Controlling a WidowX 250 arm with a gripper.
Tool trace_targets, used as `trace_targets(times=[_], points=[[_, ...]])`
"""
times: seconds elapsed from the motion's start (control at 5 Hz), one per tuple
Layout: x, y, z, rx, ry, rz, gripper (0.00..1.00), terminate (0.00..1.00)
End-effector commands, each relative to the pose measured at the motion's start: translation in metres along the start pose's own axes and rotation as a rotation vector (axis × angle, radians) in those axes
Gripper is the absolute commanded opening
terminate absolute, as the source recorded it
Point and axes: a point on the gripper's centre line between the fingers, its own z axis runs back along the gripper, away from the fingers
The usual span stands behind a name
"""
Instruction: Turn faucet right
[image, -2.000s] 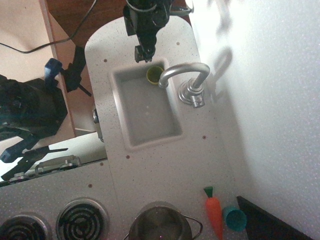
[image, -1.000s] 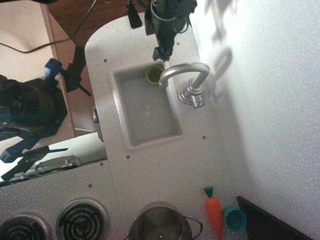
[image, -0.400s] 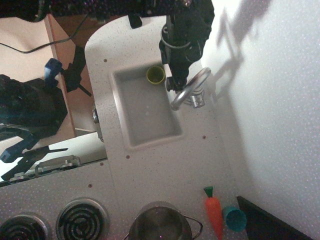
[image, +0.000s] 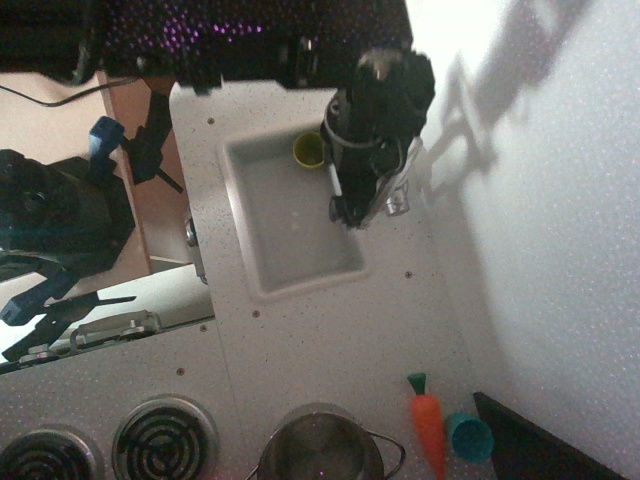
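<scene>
The silver faucet (image: 397, 202) stands on the counter at the right rim of the white sink (image: 262, 283). Only part of its chrome base and a sliver of the spout show, because my black gripper (image: 348, 213) covers the rest from above. The spout seems to point down-left along the sink's right edge. The fingertips hang together over the sink's right rim, against the spout, and look shut with nothing held.
A yellow-green cup (image: 308, 150) sits in the sink's top corner. A silver pot (image: 320, 447) and stove burners (image: 160, 440) are at the bottom. A toy carrot (image: 428, 425) and a teal cup (image: 468, 437) lie bottom right. A white wall (image: 540, 250) bounds the right side.
My gripper has moved from above the sink down and right onto the faucet. The spout has swung from pointing at the cup toward the lower part of the sink's right edge.
</scene>
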Motion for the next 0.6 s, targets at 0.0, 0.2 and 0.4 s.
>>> trace_targets(times=[0.0, 0.2, 0.4], points=[[-0.013, -0.009, 0.023, 0.039, -0.032, 0.005, 1.00, 0.00], [-0.024, 0.006, 0.026, -0.069, -0.042, 0.014, 1.00, 0.00], [-0.016, 0.010, 0.016, -0.144, -0.087, -0.005, 1.00, 0.00]])
